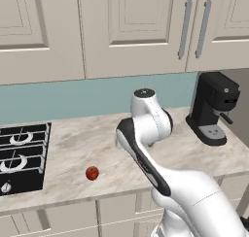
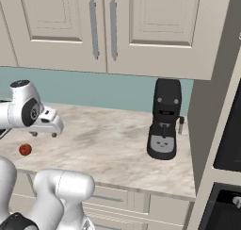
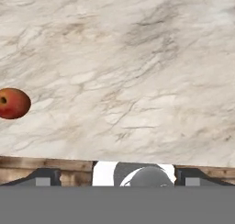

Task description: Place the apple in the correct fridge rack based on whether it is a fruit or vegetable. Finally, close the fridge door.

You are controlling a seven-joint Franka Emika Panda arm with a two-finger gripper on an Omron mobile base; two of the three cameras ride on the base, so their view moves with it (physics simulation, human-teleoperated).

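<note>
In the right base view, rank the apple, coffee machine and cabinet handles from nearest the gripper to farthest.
From the gripper, low at the left over the counter:
1. Apple, just left of it and below, near the counter's front edge.
2. Cabinet handles, up on the wall cabinets, above and to the right.
3. Coffee machine, far right on the counter.

The robot arm [image 1: 146, 148] is glossy white with rounded, bulky segments, a dark band along one link, dark grey joint rings and a round dark cap on top.
</note>
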